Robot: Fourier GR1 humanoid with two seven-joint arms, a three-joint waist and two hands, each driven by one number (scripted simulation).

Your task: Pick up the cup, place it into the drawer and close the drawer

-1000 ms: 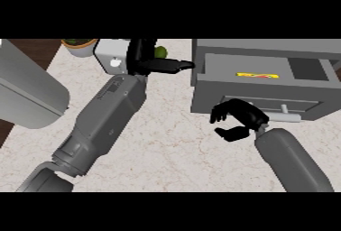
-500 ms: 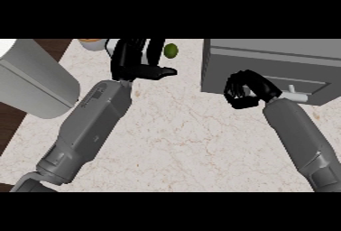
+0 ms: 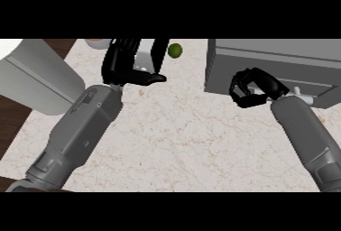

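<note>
We look steeply down on a pale marbled counter [image 3: 180, 140]. Our left hand [image 3: 130, 61] sits near the top edge, left of centre, w/ its grey forearm running down toward the lower left. The fingers point up and away, fairly straight, thumb sticking out to the right. A white strip shows between the fingers, but we can't tell what it belongs to. Fingers look relaxed, not wrapped round anything we can make out.

The cup: we can't pick it out w/ certainty. A small pale rounded shape [image 3: 99, 43] peeks out at the top edge just left of the left hand, mostly hidden, so we can't say if that's it. A small green object [image 3: 176, 50] lies on the counter just right of the left hand, apart from it.

Right side: a grey drawer unit [image 3: 279, 58] takes up the upper right. Our right hand [image 3: 251, 88] is at its front face, fingers curled in, clenched; they seem close to a light handle-like piece [image 3: 297, 95] just beside the wrist, but we can't tell if they're actually holding it. Whether the drawer is open or shut isn't clear from this angle.

A big light grey rounded object [image 3: 33, 76] fills the upper left, over a dark brown strip [image 3: 13, 131] beside the counter.
</note>
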